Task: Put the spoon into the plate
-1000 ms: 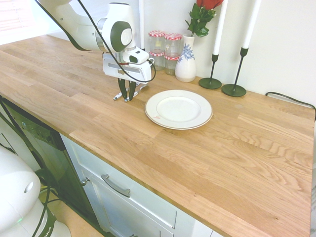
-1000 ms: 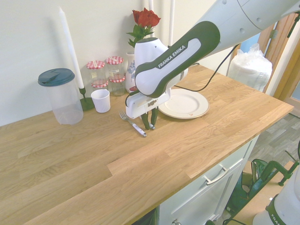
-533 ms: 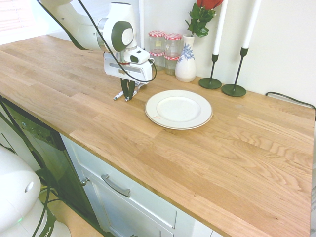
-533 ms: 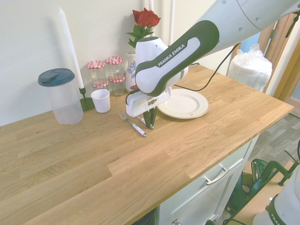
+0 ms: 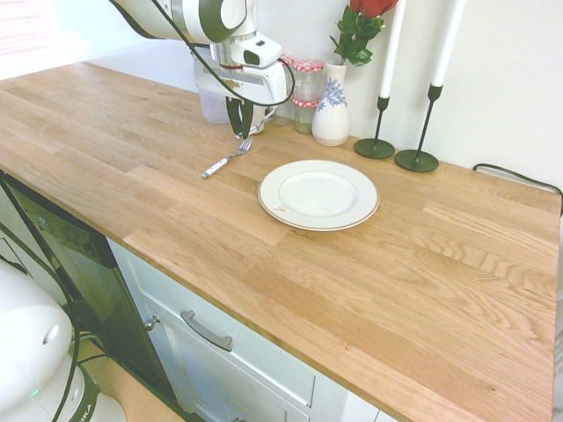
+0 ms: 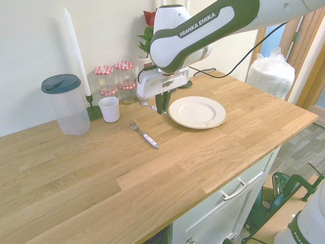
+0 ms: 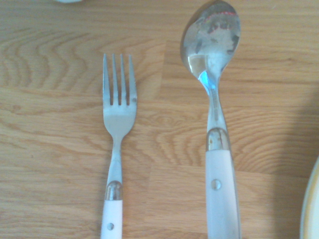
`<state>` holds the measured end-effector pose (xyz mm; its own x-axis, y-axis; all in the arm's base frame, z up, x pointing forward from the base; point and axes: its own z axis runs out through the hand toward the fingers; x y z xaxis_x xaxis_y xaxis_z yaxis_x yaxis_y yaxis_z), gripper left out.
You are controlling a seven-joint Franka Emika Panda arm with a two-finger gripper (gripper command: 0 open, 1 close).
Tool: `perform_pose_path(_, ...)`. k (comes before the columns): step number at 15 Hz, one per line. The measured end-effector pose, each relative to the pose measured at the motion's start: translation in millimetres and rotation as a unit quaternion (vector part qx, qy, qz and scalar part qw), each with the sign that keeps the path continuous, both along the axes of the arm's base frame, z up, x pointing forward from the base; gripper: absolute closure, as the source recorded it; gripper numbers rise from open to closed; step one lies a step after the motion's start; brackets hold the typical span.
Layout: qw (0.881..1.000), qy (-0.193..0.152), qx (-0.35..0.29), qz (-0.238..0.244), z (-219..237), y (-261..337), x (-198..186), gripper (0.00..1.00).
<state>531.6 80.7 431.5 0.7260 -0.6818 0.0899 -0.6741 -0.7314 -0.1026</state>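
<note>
As the second exterior view has it, the pincer (image 6: 161, 113) is clenched on the white, riveted handle of the spoon (image 6: 144, 103), holding it above the wood-grained counter (image 6: 152, 188), left of the plate (image 6: 198, 112). The spoon's bowl is shiny, oval metal. The plate is round, glazed white, with a thin darker rim line. Nearer and left lies a four-tined fork (image 6: 144, 135), white-handled too. Farther left stand a ribbed white cup (image 6: 109, 109) and a cloudy plastic jug (image 6: 71, 109) with a dark lid. Behind are clear jars (image 6: 105, 80) with red-and-white lids, seemingly stacked in pairs, and a blue-patterned vase (image 5: 332, 110) holding red flowers (image 6: 150, 19).
</note>
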Motion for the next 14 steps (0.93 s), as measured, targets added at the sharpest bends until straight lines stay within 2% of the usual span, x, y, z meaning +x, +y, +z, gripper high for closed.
perform_pose_path(3, 1.0, -0.006, 0.0, -0.026, 10.5, -28.8, -0.1, 1.0)
perform_pose_path(7, 0.995, 0.0, 0.001, -0.098, 12.9, -134.1, -18.4, 1.0)
perform_pose_path(9, 0.993, 0.01, 0.002, -0.121, 2.3, -167.4, -34.1, 1.0)
perform_pose_path(14, 0.99, 0.026, 0.004, -0.14, -40.8, -189.4, -60.3, 1.0)
